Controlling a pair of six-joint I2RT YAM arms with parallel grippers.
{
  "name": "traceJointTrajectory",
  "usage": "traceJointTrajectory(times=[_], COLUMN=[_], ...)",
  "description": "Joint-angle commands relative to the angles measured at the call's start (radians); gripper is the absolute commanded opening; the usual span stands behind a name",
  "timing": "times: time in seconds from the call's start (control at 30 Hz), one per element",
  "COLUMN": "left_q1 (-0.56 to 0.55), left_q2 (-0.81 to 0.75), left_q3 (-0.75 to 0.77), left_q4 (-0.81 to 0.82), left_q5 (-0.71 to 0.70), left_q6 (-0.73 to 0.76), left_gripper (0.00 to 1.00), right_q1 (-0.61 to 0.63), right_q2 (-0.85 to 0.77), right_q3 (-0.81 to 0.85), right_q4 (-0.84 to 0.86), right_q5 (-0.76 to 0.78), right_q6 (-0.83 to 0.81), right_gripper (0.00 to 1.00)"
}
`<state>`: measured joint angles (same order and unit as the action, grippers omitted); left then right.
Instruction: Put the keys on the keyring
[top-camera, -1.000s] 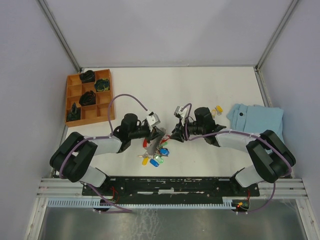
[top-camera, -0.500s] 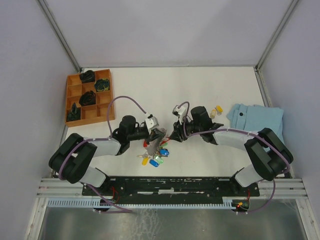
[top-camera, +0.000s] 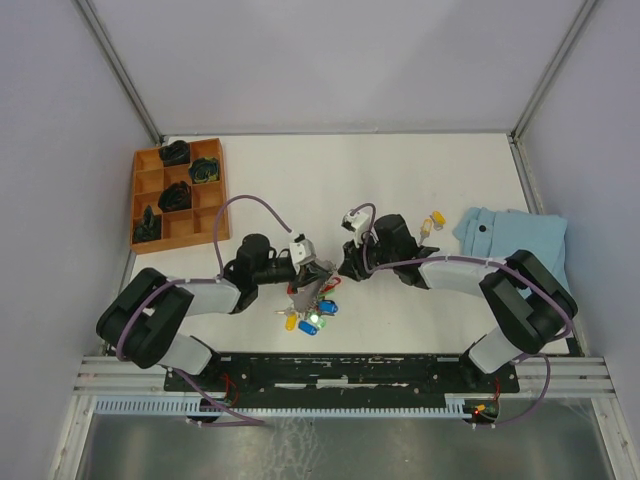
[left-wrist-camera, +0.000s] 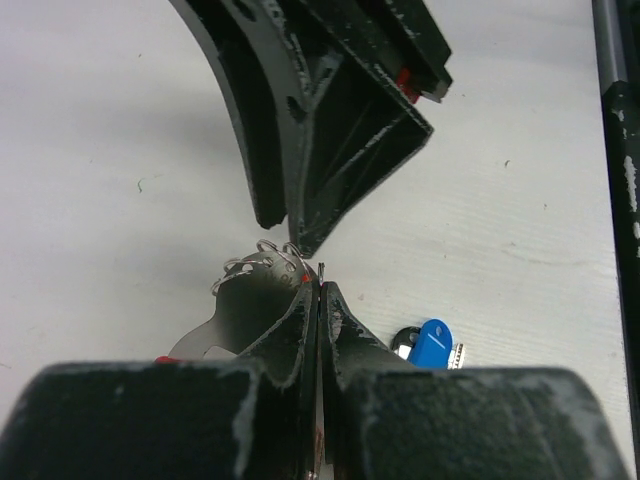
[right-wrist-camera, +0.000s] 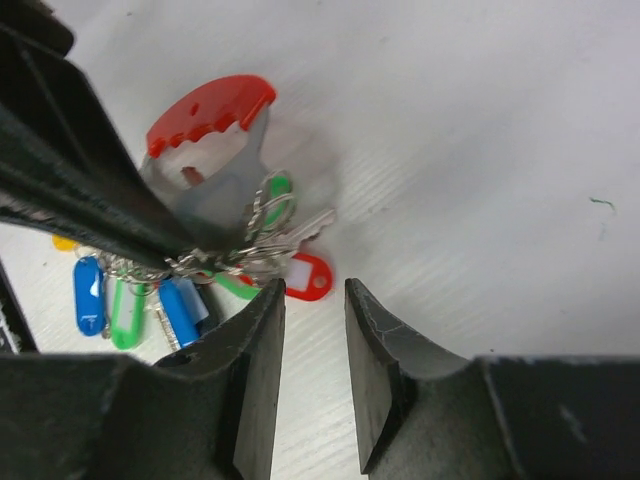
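Observation:
The keyring (right-wrist-camera: 215, 150), a grey metal plate with a red curved top and wire rings, is held up by my left gripper (top-camera: 312, 272). In the left wrist view the left gripper (left-wrist-camera: 320, 283) is shut on a thin wire ring of the keyring (left-wrist-camera: 250, 290). Keys with blue, green and yellow tags (top-camera: 312, 318) hang under it onto the table. The right wrist view shows a red-tagged key (right-wrist-camera: 305, 275) and blue-tagged keys (right-wrist-camera: 88, 295). My right gripper (top-camera: 343, 266) is open and empty, its tips just right of the cluster (right-wrist-camera: 312, 290). A yellow-tagged key (top-camera: 434, 219) lies apart.
An orange compartment tray (top-camera: 136, 200) with dark objects stands at the back left. A folded light-blue cloth (top-camera: 510, 240) lies at the right. A metal rail runs along the table's near edge.
My right gripper has narrowed its opening, close to the keyring and the left gripper. The left gripper has shifted slightly toward the near edge with the keyring still in it.

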<state>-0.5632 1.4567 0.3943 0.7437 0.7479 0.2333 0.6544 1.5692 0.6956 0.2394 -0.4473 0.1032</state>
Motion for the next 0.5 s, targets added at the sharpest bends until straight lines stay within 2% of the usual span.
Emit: traceJointTrajectory(times=[0.0,0.3,0.47], left_q1=[-0.004,-0.008,-0.009], left_q2=[-0.032,-0.034,-0.035], left_q3=[-0.007,-0.005,0.013], left_q4=[0.083,0.076,0.055], left_q5=[0.064,0.013,-0.065], left_q6=[0.068,0.062,0.022], left_gripper=[0.03,0.03,0.03], right_q1=[-0.006,-0.010,-0.033], right_q2=[-0.042,-0.119,-0.145], right_q3=[0.026,0.084,0.116], right_q4=[0.039,-0.180,-0.346], right_q5=[0.144,0.304,0.497], right_q6=[0.052,0.114,0.119], right_gripper=[0.38,0.42,0.50])
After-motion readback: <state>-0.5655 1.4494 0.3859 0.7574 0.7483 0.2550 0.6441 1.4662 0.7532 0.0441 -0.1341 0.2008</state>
